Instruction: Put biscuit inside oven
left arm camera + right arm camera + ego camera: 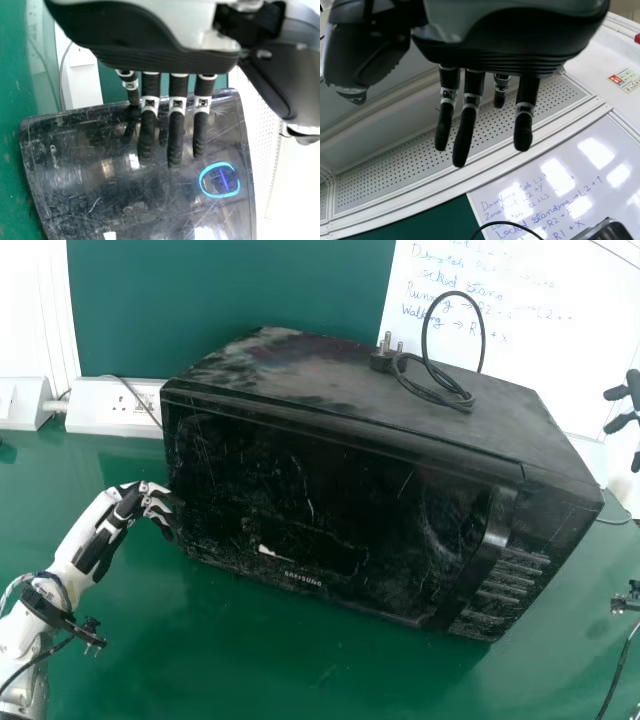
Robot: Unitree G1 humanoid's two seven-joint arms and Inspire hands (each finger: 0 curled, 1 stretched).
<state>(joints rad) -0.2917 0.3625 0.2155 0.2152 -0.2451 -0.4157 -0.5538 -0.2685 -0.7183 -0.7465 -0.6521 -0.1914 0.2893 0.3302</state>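
A black oven [330,500] stands on the green table, its door closed and its handle toward the right side in the head view. My left hand [130,505] is at the oven's left side, fingers extended toward its edge; whether they touch it I cannot tell. In the left wrist view, the left hand [176,130] has straight fingers over the oven's dark surface [120,200]. My right hand [625,405] is raised at the right edge, apart from the oven; its fingers hang straight in the right wrist view, where the right hand [465,125] is away from the oven's corner [607,231].
A black power cable with a plug [385,358] lies looped on top of the oven. Behind are a socket strip [120,405] and a whiteboard [540,350] with writing. The green table [250,660] extends in front of the oven.
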